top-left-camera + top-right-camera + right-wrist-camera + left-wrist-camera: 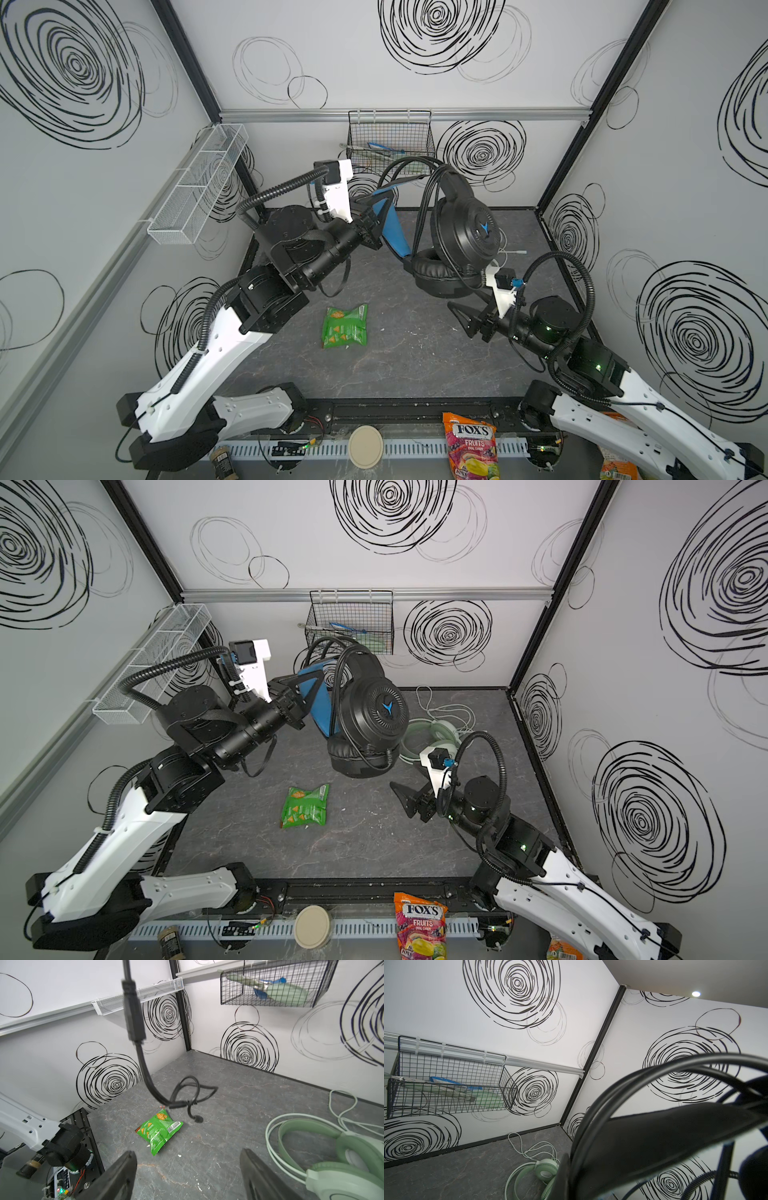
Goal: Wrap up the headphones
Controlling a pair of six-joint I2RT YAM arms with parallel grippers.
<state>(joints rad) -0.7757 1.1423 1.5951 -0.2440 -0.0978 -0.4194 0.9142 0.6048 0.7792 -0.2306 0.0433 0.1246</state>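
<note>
My left gripper (376, 208) (305, 683) is shut on the blue-lined headband of the black headphones (465, 232) (374, 708) and holds them in the air over the back of the table. Their black cable (612, 1093) loops over the headband, and its loose end (135, 1012) dangles down toward the table. Below and to the right of the hanging ear cups, my right gripper (465, 307) (409, 785) (188, 1153) stands open and holds nothing. The mint green headphones (432, 737) (332, 1157) (546, 1169) lie on the table at the back right with their pale cable loose.
A green snack bag (345, 326) (160, 1130) lies mid-table. A black wire basket (390, 137) hangs on the back wall and a white mesh basket (199, 183) on the left wall. A FOX'S candy bag (471, 444) and a round lid (365, 446) sit at the front edge.
</note>
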